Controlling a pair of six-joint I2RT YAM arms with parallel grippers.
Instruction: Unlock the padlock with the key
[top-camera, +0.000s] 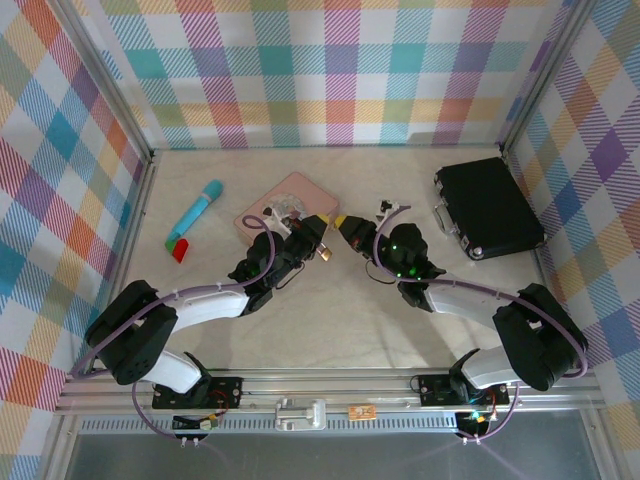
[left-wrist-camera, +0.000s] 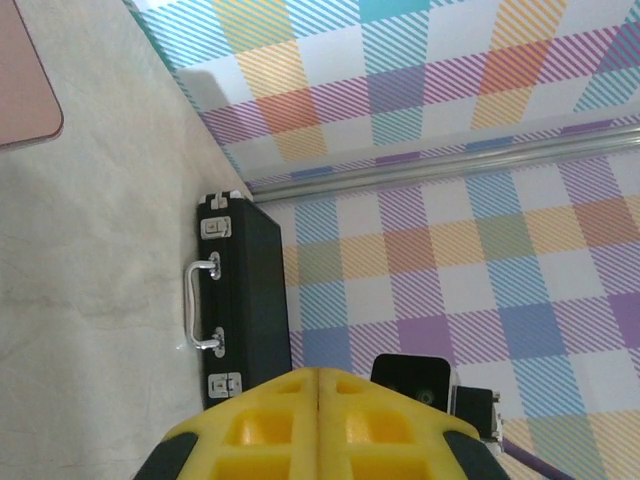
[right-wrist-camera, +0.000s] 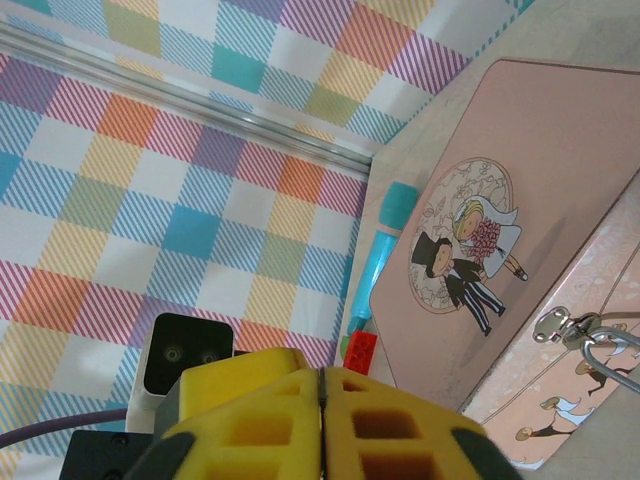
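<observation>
My two grippers meet tip to tip above the table's middle. The left gripper (top-camera: 320, 228) is shut, its yellow pads pressed flat together (left-wrist-camera: 318, 372), and nothing shows between them. My right gripper (top-camera: 346, 226) also has its pads together (right-wrist-camera: 322, 372), with only a hairline dark seam between them. The key is hidden. A small brass padlock (top-camera: 326, 253) sits just below the left fingertips, beside the pink tin (top-camera: 290, 200). I cannot tell whether it is held. A thin metal loop (right-wrist-camera: 598, 343) shows next to the tin's clasp (right-wrist-camera: 555, 325).
A black case (top-camera: 488, 207) (left-wrist-camera: 245, 300) lies at the right, near the wall. A turquoise tube (top-camera: 197, 213) (right-wrist-camera: 385, 235) and a red brick (top-camera: 179, 250) (right-wrist-camera: 360, 352) lie left of the tin. Checked walls close in three sides.
</observation>
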